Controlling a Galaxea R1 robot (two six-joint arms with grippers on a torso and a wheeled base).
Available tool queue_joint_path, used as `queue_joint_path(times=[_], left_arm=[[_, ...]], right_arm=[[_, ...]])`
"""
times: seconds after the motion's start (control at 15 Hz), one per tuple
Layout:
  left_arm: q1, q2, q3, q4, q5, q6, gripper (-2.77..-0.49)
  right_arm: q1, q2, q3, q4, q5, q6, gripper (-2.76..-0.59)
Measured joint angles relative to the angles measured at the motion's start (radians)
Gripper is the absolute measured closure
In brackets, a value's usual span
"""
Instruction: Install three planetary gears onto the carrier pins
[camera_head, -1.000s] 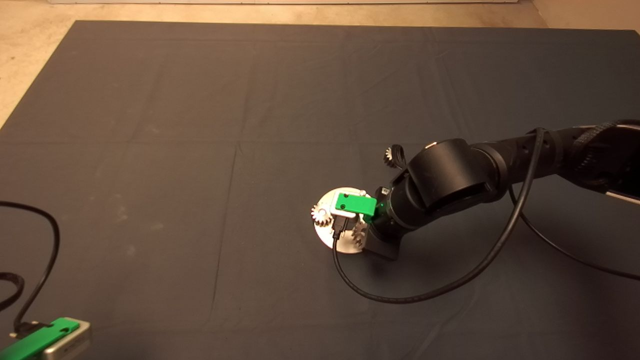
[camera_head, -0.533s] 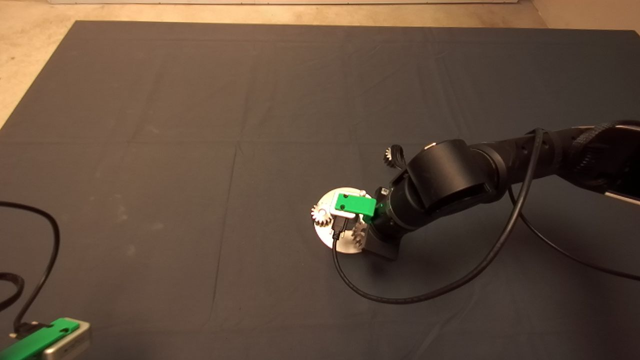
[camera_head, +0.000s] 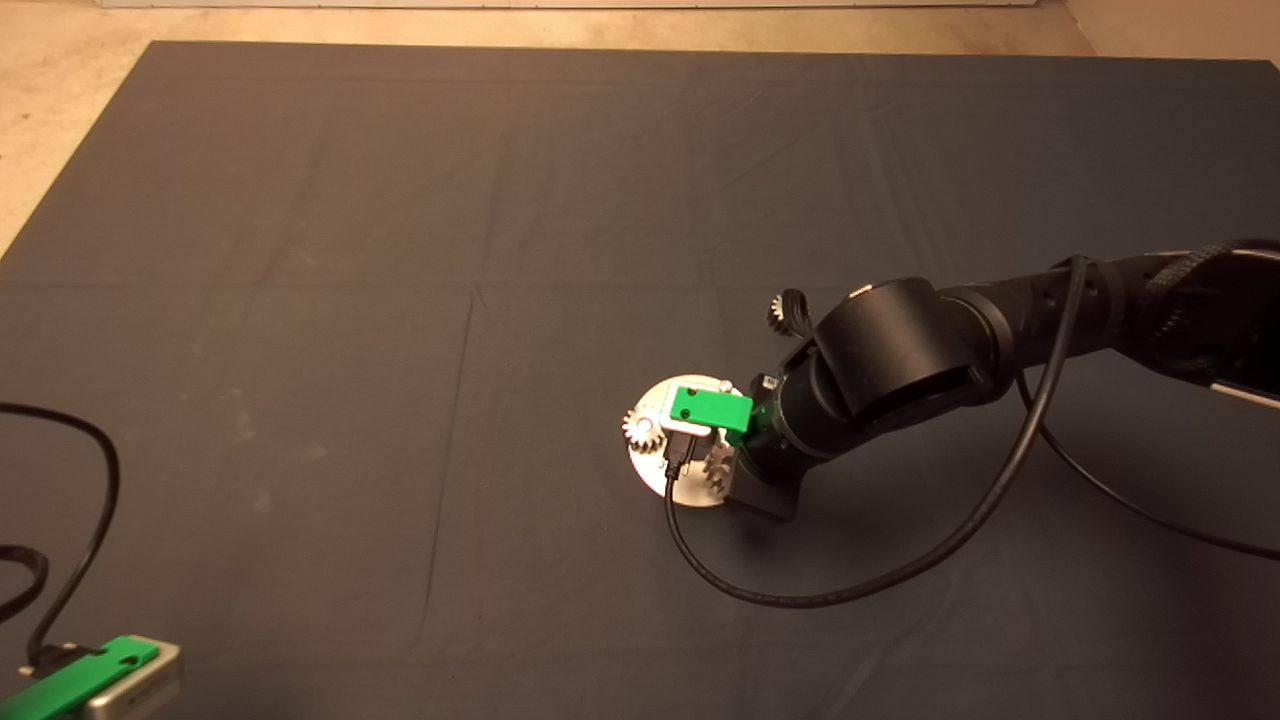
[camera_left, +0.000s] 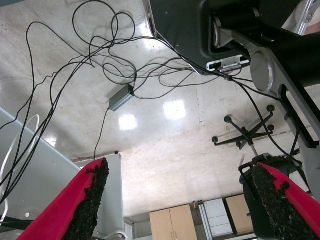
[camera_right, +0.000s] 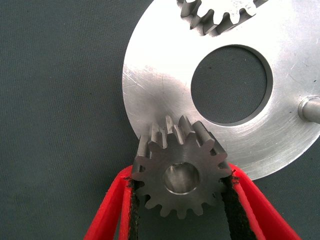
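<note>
Much of the round silver plate (camera_head: 652, 470) is hidden in the head view under the right arm's green mount and black wrist, so only its rim, a gear at its left edge (camera_head: 640, 430) and part of a second gear (camera_head: 717, 468) near the arm show there. A third gear (camera_head: 781, 312) lies on the mat well apart from the plate, half covered by the arm's elbow. In the right wrist view one gear (camera_right: 216, 14) is cut off by the picture's edge, and a single bare carrier pin (camera_right: 310, 108) stands at the plate's rim, partly out of frame; the other pins cannot be made out. Dark mat (camera_head: 400, 250), lightly creased, covers the table, with pale floor beyond its far edge and a black cable (camera_head: 830, 590) looping across it from the right arm. The left wrist view looks away from the mat at a pale shiny surface with tangled cables and an office chair base. The right gripper (camera_right: 181, 200) sits at the plate's near-right edge, its red fingers closed onto the toothed flanks of a grey gear (camera_right: 181, 172) whose bore faces the camera, overlapping the plate's rim. The left gripper (camera_left: 185, 200) waits at the lower left corner of the mat, fingers spread wide apart and holding nothing.
</note>
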Motion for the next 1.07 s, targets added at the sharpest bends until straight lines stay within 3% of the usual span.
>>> queue_joint_path(times=[1.07], left_arm=[[0.0, 0.0, 0.0, 0.0, 0.0, 0.0, -2.04]], right_arm=[[0.006, -0.003, 0.001, 0.001, 0.008, 0.0, -0.95]])
